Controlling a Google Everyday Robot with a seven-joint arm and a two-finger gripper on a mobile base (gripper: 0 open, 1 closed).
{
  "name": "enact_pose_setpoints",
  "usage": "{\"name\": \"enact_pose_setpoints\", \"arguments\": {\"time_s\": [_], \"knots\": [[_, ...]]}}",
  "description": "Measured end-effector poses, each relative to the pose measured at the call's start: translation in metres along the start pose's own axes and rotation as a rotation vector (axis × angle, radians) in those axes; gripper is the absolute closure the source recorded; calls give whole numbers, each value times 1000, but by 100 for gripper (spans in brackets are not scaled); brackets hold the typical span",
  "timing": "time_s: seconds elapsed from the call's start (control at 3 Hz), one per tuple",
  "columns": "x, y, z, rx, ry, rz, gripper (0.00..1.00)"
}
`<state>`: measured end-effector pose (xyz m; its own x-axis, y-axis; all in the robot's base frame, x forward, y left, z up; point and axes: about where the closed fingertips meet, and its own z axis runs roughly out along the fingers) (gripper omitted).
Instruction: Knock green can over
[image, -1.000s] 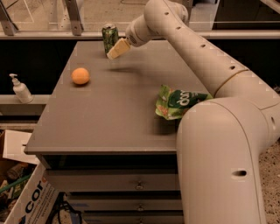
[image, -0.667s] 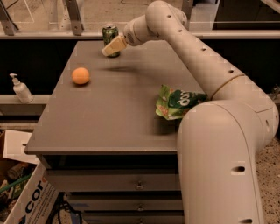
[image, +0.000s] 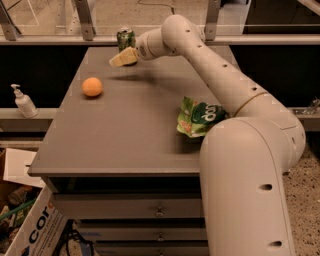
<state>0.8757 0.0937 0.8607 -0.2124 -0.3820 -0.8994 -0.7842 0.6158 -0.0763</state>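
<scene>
The green can (image: 126, 37) stands at the far edge of the grey table (image: 125, 135), dark green with a silver top rim, and looks slightly tilted. Its lower part is hidden behind my gripper (image: 121, 58). The gripper's pale fingers are wide open, pointing left and down, right in front of the can's base and touching or nearly touching it. The gripper holds nothing. My arm reaches in from the right, across the back of the table.
An orange ball (image: 92, 86) lies at the table's left. A crinkly light-green snack bag (image: 200, 118) lies at the right, next to my arm's base. A soap dispenser (image: 23, 101) stands on a ledge at the left. A cardboard box (image: 30, 230) sits on the floor below.
My gripper has swung left across the front of the can and now covers its lower part. The can stays at the far edge and looks no more tilted than before.
</scene>
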Motion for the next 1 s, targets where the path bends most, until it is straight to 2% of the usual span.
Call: {"name": "enact_pose_setpoints", "arguments": {"time_s": [0.33,0.67,1.0], "knots": [[6,3,16,-19,-20,21,16],[0,9,29,-53,-55,13,41],[-6,13,33,-75,-75,-20,62]]}}
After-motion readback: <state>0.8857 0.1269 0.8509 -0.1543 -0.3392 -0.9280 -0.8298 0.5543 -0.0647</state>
